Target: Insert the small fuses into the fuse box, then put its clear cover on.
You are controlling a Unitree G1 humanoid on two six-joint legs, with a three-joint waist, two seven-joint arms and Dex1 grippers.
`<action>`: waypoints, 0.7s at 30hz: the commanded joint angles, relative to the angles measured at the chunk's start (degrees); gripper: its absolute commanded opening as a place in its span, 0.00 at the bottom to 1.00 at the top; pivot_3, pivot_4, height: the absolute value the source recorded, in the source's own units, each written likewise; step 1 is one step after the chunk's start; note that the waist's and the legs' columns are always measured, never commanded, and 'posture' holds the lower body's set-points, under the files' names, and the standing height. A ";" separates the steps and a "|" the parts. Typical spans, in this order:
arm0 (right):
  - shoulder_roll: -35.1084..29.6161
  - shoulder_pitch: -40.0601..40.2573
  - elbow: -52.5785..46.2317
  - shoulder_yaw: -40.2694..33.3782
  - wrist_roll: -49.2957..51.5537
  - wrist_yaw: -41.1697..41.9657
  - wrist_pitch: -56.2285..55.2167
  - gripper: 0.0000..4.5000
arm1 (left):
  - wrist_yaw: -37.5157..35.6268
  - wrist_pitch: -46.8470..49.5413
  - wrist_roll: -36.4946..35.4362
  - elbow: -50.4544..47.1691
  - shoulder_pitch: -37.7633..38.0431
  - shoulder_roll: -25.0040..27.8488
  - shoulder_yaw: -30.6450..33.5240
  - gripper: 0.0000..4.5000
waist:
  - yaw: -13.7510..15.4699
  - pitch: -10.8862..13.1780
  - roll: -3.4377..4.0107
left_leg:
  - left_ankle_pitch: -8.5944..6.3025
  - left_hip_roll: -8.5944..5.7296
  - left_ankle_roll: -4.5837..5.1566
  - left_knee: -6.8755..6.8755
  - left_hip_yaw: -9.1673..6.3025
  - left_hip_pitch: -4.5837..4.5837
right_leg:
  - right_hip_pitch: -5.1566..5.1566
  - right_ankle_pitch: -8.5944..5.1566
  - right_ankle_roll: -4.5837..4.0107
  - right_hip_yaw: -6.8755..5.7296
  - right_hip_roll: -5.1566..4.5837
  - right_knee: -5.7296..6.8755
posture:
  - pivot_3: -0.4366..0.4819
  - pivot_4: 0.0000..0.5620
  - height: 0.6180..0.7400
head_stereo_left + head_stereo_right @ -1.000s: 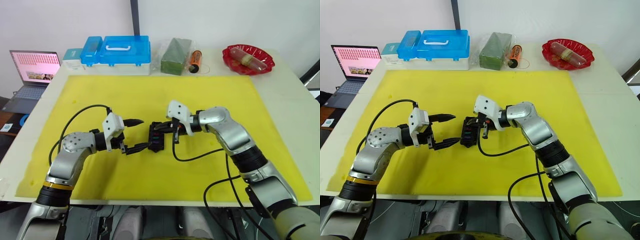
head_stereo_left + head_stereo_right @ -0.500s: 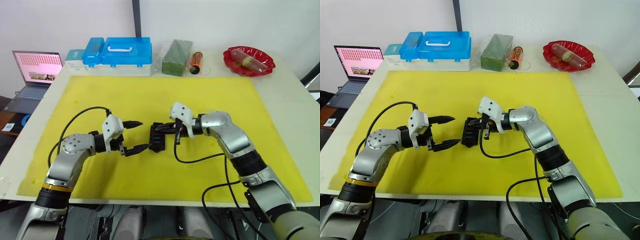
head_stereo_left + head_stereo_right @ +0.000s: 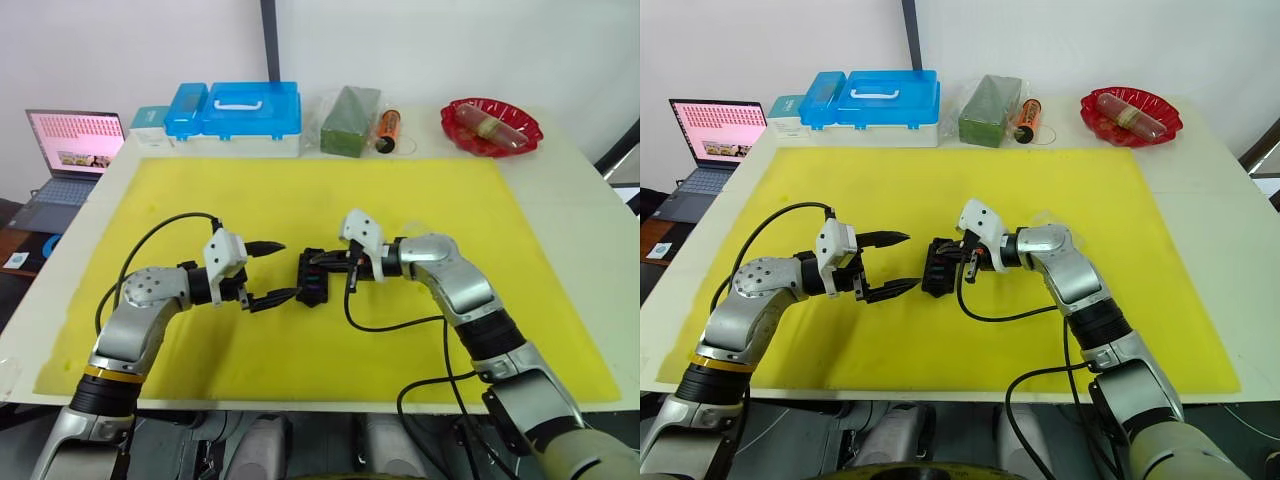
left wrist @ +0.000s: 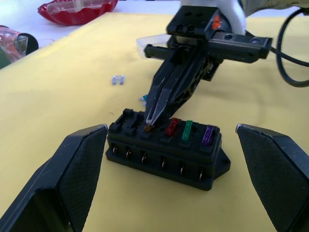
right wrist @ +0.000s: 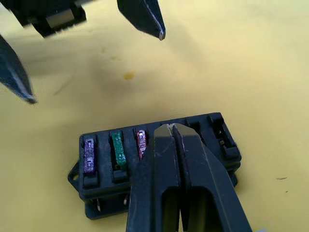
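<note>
The black fuse box (image 3: 312,278) lies mid-mat, with purple (image 4: 207,135), green (image 4: 187,130) and red (image 4: 172,126) small fuses standing in its slots. My right gripper (image 4: 150,122) reaches down onto the box from its right. Its fingers are shut on a tan fuse (image 4: 147,128) at the slot beside the red one. My left gripper (image 3: 273,272) is open just left of the box, one finger (image 4: 72,169) to each side and not touching it. A grey fuse (image 4: 118,79) and a teal one (image 4: 143,99) lie loose to the right of the box. The clear cover (image 4: 147,42) rests on the mat behind my right gripper.
The yellow mat (image 3: 200,190) covers the table. At the back edge stand a blue-lidded storage case (image 3: 235,112), a green packet (image 3: 352,115), an orange tube (image 3: 390,126) and a red bowl (image 3: 490,125). A laptop (image 3: 70,140) sits off the table's left.
The head views have shifted a little. My right gripper stays at the box while its forearm has dropped slightly. The left gripper has not moved.
</note>
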 commanded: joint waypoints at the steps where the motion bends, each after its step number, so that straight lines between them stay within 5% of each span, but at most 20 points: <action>1: 0.56 0.70 -5.73 -2.31 3.21 -1.12 2.79 0.01 | 0.15 -1.65 -0.38 -0.59 -0.92 0.35 2.12 1.00 | 0.01 0.03 0.01 | 0.00 0.00 0.00 0.00 0.00 -0.05 | -0.04 0.00 0.01 0.00 0.00 0.00 | 0.48 0.27 1.00; 9: -2.40 -1.60 -26.60 -13.25 17.65 -7.15 23.79 0.01 | 0.40 3.51 -7.41 -4.48 -1.63 1.85 7.92 1.00 | 0.16 0.10 0.06 | 0.02 0.03 -0.03 0.20 -0.09 -0.96 | -0.98 0.03 0.01 0.02 -0.02 0.29 | 0.48 0.27 1.00; 13: -8.77 0.76 -30.71 -18.28 16.96 -11.03 26.07 0.01 | 0.37 0.97 -4.72 -2.08 -2.18 5.87 10.69 1.00 | 0.28 0.10 0.06 | 0.02 0.01 -0.03 0.18 -0.08 -0.96 | -0.96 0.02 -0.01 0.00 -0.03 0.26 | 0.48 0.27 1.00; 17: -22.61 10.32 -27.84 -23.81 9.00 -10.26 14.98 0.21 | -0.21 -1.19 -3.76 5.01 -2.38 11.58 15.95 1.00 | 0.79 0.20 0.06 | 0.02 -0.05 -0.03 0.13 0.05 -1.00 | -0.80 -0.08 -0.16 -0.19 -0.02 -0.12 | 0.48 0.27 1.00; 21: -27.85 19.55 -23.82 -32.93 8.14 -9.56 8.48 0.53 | -0.55 -6.21 -1.95 12.31 -0.92 14.69 20.23 1.00 | 0.16 0.22 0.09 | 0.02 -0.02 -0.02 0.08 0.22 -1.00 | -0.79 0.01 0.02 -0.11 -0.04 -0.23 | 0.48 0.27 1.00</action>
